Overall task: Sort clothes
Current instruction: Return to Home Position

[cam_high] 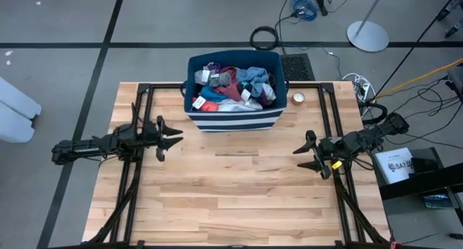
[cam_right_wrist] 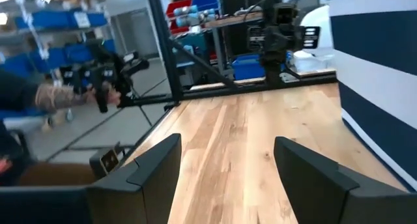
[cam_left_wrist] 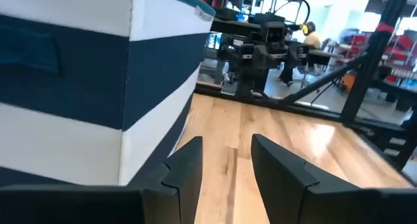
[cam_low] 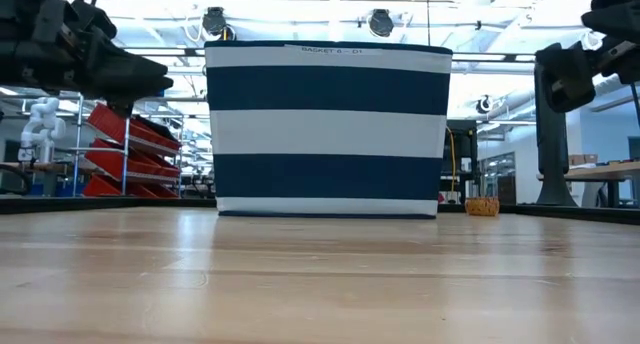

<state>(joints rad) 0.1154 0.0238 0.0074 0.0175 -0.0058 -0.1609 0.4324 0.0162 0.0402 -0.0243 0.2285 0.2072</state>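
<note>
I see clothes heaped in striped navy bin at surface rear: crumpled maroon, blue, white, grey, red-orange pieces. Left gripper, right gripper partly open, holding nothing.

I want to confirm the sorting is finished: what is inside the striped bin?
The striped bin holds a heap of clothes: maroon, bright blue, white, grey and red-orange pieces show on top. Anything beneath that top layer is covered, so I cannot tell.
</note>
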